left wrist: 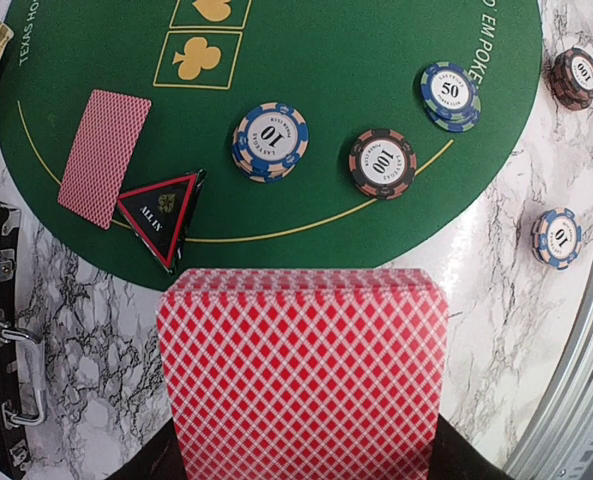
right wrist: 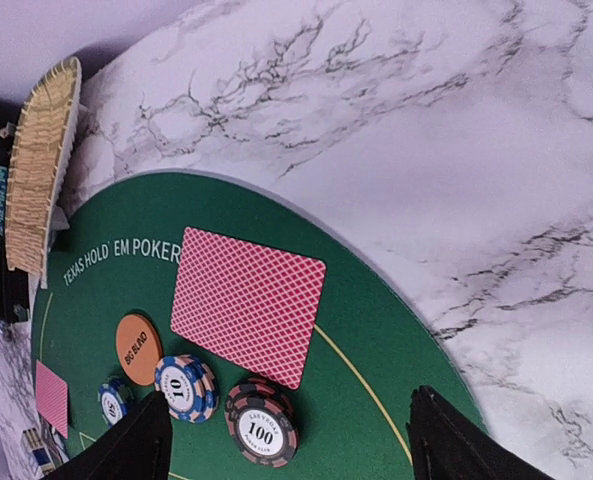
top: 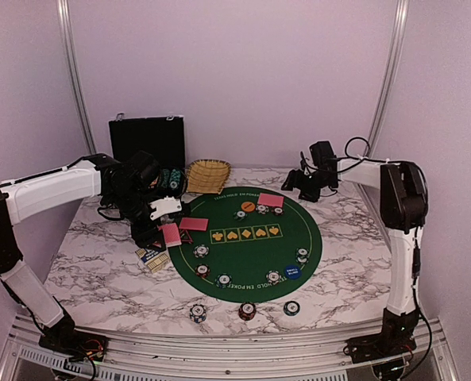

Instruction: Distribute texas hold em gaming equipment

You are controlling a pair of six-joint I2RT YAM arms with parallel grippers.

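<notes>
My left gripper [top: 166,229] is shut on a deck of red-backed cards [left wrist: 301,370], held over the left edge of the green mat [top: 251,252]. One card [left wrist: 103,157] and the black-red triangle [left wrist: 161,215] lie on the mat just ahead of it, with a 10 chip stack [left wrist: 270,140], a 100 stack [left wrist: 383,163] and a 50 stack [left wrist: 450,95]. My right gripper [top: 300,184] is open and empty above the mat's far right side. Below it lie a card [right wrist: 248,303], the orange disc [right wrist: 138,349], a 10 stack [right wrist: 185,388] and a 100 stack [right wrist: 262,420]. The blue disc [top: 292,272] lies front right.
The black case [top: 147,139] stands open at the back left, with the straw basket [top: 208,175] beside it. Three chip stacks [top: 247,310] sit on the marble in front of the mat. A small printed box [top: 152,257] lies left of the mat.
</notes>
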